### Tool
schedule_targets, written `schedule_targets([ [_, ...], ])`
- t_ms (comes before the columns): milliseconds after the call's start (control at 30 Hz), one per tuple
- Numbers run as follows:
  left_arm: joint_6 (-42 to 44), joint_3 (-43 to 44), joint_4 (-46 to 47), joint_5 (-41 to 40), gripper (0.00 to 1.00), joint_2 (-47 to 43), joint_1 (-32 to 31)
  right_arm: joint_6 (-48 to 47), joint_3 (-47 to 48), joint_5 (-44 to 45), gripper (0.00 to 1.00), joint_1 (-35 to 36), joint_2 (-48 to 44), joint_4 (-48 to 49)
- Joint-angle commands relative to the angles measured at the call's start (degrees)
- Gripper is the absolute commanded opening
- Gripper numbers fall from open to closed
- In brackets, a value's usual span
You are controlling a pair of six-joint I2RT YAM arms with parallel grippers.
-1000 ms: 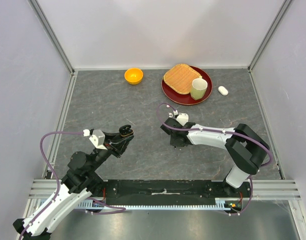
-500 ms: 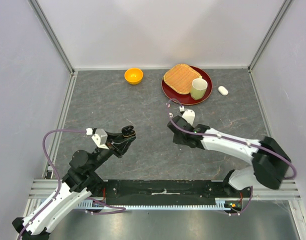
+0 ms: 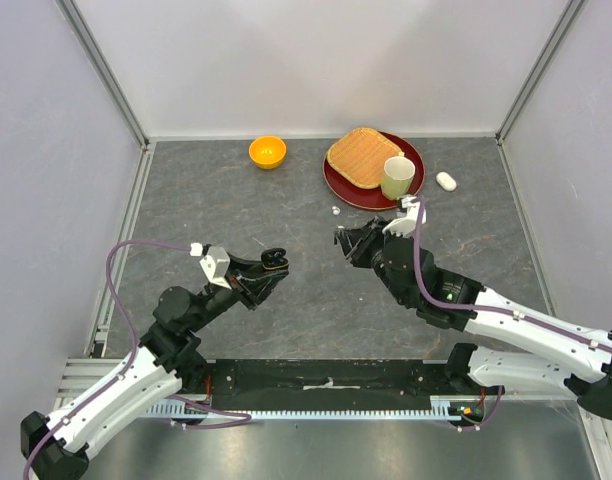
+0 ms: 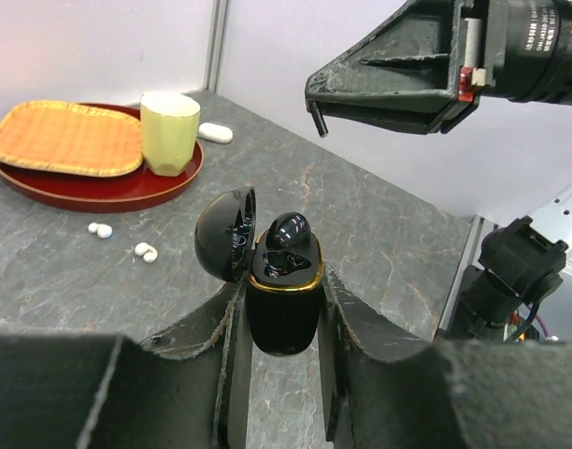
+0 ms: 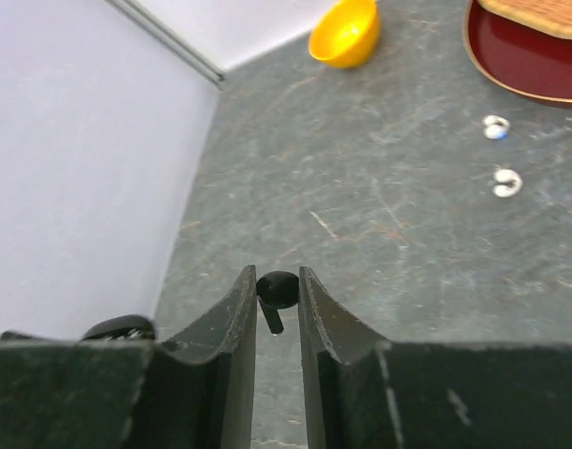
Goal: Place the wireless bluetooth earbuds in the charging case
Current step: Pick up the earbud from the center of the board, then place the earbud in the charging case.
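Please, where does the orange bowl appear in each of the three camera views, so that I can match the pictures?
Top external: the orange bowl stands near the far wall, left of centre.
Left wrist: it is not in this picture.
Right wrist: the bowl is at the top edge, slightly right of centre.
Shared landmark: the red plate shows in all three views.

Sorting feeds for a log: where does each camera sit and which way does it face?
Top external: above and behind the arms, looking down; both show.
Left wrist: on the left hand, facing the red plate; fingers clamp the open charging case.
Right wrist: on the right hand, facing the orange bowl; fingers pinch a black earbud.
Shared: both wrist views show the white earbuds.
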Motion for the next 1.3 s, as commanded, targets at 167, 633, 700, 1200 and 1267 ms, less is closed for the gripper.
schedule_targets([
  [167,0.7,2.2,11.4,3.7,0.02,4.0,-0.1,-4.1,-4.0,4.1,0.0,7.3,-3.3,21.8],
  [633,5.2,0.9,12.4,0.4,0.02,3.9,-0.4,-9.2,-3.2,1.7,0.0,13.2,5.5,38.1],
  [700,5.6,0.7,12.5,0.1,0.02,3.9,-0.5,-9.2,-2.9,1.4,0.0,13.8,6.6,39.2],
  [1200,8.1,-0.1,13.3,-1.8,0.02,5.0,-0.5,-10.9,1.0,-0.2,0.0,15.3,14.1,44.1],
  [1267,8.1,0.0,13.4,-2.1,0.02,5.4,-0.5,-11.2,1.4,0.2,0.0,15.3,14.6,44.0],
])
